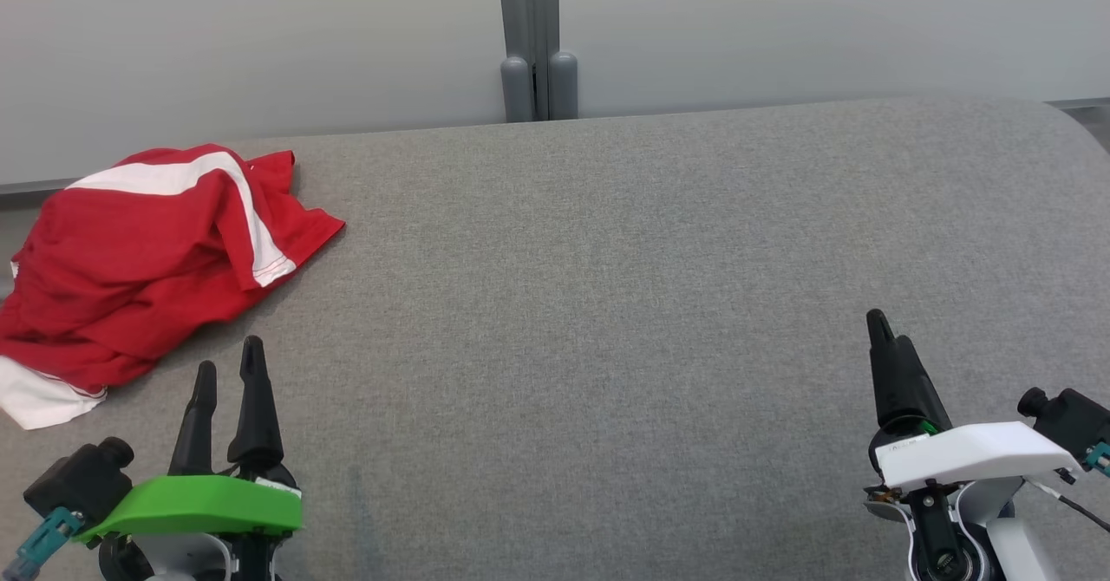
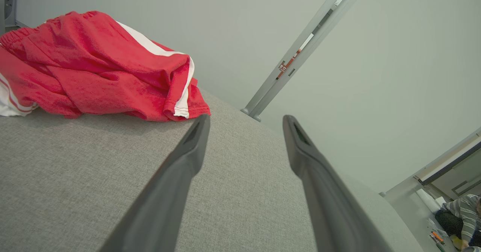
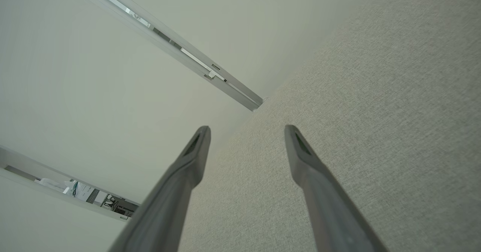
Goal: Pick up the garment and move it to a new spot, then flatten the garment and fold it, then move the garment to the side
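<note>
Garment (image 1: 143,256) lies crumpled just beyond left gripper (image 1: 229,354); apart; jaws spread.

We read this as an office-type lab bay. Frosted partition panels (image 1: 260,43) joined by a grey metal post (image 1: 538,35) close off the back. The work surface is a grey fabric-covered table (image 1: 607,303). Beyond the panels we see a seated person in a striped top (image 2: 464,214) and floor-level clutter (image 3: 94,199).

Grey fabric surface (image 1: 607,303) lying under left end effector (image 1: 229,354); grey post (image 1: 538,39) standing far ahead, against pale wall (image 1: 260,35).
</note>
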`<state>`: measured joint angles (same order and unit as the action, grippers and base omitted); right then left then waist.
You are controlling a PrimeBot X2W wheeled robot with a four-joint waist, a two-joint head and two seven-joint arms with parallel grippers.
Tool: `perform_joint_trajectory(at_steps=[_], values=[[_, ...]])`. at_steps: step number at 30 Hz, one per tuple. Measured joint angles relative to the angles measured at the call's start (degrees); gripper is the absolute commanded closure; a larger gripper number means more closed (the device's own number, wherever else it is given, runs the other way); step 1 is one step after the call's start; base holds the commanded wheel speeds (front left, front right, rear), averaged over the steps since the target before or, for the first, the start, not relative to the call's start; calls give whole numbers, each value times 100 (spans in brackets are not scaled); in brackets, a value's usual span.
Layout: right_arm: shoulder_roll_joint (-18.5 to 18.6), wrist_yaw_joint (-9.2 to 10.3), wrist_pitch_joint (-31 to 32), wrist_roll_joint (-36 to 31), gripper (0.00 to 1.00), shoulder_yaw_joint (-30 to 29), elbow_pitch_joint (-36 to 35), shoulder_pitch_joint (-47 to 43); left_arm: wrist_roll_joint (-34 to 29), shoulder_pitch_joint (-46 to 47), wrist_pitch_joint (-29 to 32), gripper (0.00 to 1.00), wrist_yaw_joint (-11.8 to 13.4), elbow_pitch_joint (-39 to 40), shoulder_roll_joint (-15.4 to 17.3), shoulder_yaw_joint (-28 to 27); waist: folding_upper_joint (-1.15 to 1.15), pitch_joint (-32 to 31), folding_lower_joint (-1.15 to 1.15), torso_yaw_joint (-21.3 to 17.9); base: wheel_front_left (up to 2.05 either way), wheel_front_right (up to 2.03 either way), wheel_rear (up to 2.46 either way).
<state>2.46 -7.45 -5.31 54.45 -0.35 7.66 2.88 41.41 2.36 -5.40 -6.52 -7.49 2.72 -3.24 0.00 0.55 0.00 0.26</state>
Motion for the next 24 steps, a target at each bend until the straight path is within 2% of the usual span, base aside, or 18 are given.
perform_joint_trajectory(at_steps=[11, 24], values=[[7, 0, -187, -945, 0, 100, -119, -85, -948, -72, -179, 0, 149, 54, 113, 196, 0, -20, 0, 9, 0, 0, 0], [12, -1, -386, -1795, 0, 212, -171, -126, -1670, -90, -381, 0, 250, 30, 171, 330, 0, -23, 0, 40, 0, 0, 0]])
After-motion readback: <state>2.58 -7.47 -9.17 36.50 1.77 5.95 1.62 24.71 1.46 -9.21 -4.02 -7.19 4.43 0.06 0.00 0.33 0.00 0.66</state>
